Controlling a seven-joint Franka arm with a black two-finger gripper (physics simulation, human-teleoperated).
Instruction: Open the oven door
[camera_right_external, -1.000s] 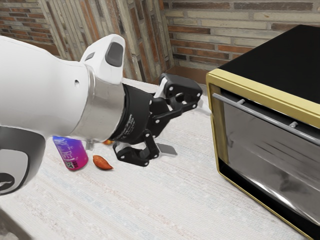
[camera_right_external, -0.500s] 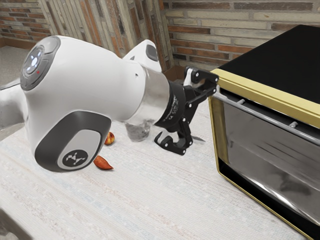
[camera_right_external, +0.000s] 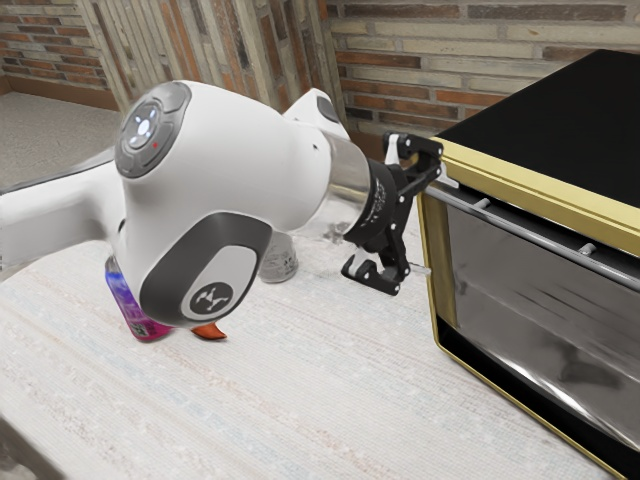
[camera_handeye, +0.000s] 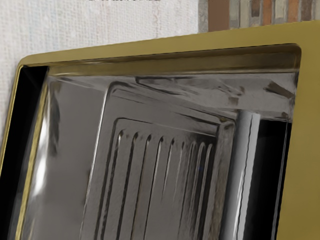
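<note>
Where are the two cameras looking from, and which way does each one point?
Exterior view: beside my arm, looking slightly down across the table at the oven; my arm and end effector show.
Wrist view: mounted on my hand, facing the oven's glass front close up.
Both share: the oven, its silver handle, some table and wall.

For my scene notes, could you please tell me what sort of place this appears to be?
Probably a simulated kitchen or dining area: a boxy oven sits by a pale, cloth-like tabletop, with a brick wall behind.
</note>
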